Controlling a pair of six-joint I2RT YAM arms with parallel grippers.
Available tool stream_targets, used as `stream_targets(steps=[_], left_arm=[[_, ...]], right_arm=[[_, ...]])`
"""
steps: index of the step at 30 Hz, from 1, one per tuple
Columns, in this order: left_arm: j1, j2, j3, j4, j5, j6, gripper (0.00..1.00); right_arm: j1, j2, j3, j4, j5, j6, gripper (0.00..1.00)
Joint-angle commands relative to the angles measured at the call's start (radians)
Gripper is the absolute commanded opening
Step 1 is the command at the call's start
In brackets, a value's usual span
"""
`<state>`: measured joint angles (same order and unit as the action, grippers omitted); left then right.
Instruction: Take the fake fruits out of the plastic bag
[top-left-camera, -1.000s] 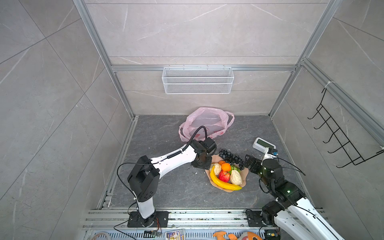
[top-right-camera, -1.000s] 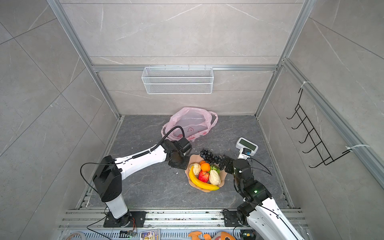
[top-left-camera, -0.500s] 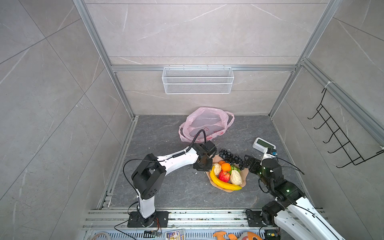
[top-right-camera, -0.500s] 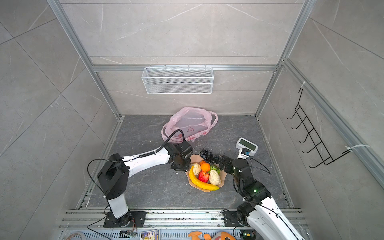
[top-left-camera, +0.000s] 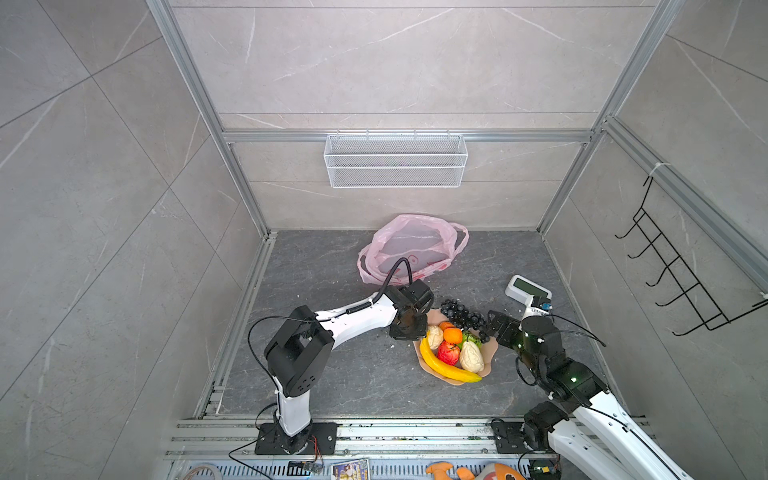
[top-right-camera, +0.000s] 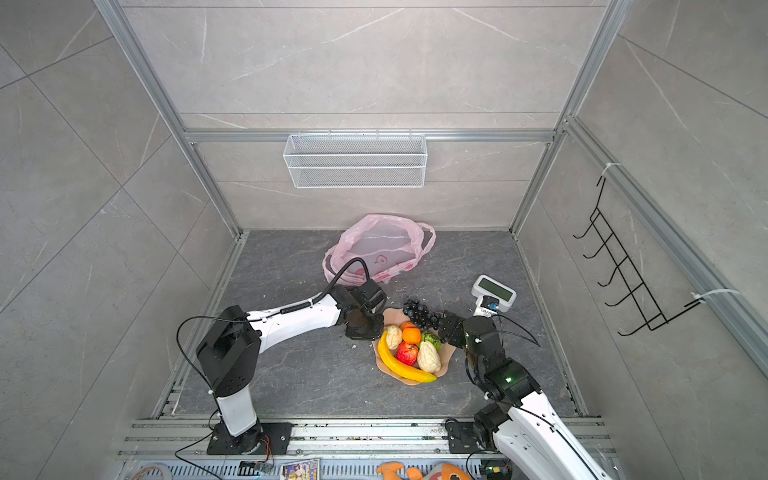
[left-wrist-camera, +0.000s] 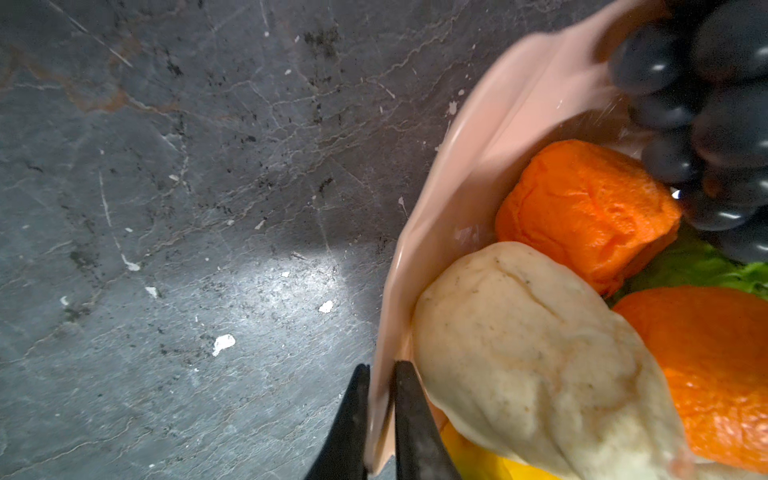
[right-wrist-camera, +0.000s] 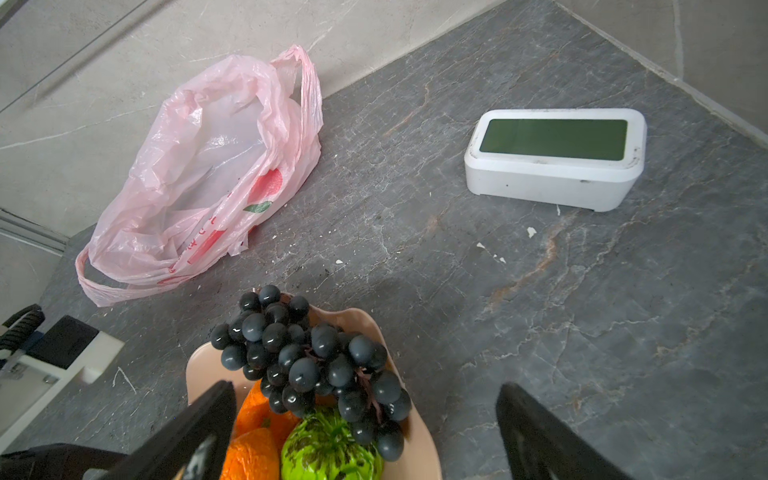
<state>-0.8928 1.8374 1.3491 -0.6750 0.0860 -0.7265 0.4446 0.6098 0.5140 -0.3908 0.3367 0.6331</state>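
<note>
L gripper (left-wrist-camera: 381, 368) clamped on rim of peach wavy-edged dish (left-wrist-camera: 478, 166). R gripper (right-wrist-camera: 365, 388) wide open, empty, just by dark grape bunch (right-wrist-camera: 307, 357). Small toy fake fruits (top-left-camera: 451, 349) all in dish. Thin crinkly pink plastic bag (top-left-camera: 409, 249) behind, apart, looks empty. L arm nearer fruit.

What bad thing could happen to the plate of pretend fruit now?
The left tool pinches only the rim of the dish, so a pull might tip it and spill the banana. The grapes hang over the edge and could slide off. The open right tool is close by them and might bump them.
</note>
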Motion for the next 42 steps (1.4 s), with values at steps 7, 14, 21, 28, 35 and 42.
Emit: stream_targets(steps=[7, 14, 21, 28, 35, 42], left_arm=[[0.052, -0.046, -0.061, -0.021, -0.034, 0.004, 0.08], [0.111, -0.092, -0.113, -0.011, -0.051, 0.028, 0.06], [0.206, -0.146, -0.162, -0.009, -0.063, 0.063, 0.06], [0.325, -0.187, -0.213, 0.007, -0.052, 0.109, 0.06], [0.43, -0.207, -0.244, 0.031, -0.032, 0.149, 0.06], [0.459, -0.215, -0.252, 0.041, -0.035, 0.164, 0.06]], right_arm=[[-0.003, 0.013, 0.002, 0.004, -0.004, 0.002, 1.0], [-0.002, 0.019, 0.004, 0.0, -0.004, 0.004, 1.0], [-0.003, 0.025, 0.009, -0.009, 0.004, 0.002, 1.0], [-0.003, 0.029, 0.011, -0.013, 0.01, 0.0, 1.0], [-0.002, 0.05, 0.026, -0.034, 0.028, 0.009, 1.0], [-0.003, 0.053, 0.031, -0.042, 0.027, 0.01, 1.0]])
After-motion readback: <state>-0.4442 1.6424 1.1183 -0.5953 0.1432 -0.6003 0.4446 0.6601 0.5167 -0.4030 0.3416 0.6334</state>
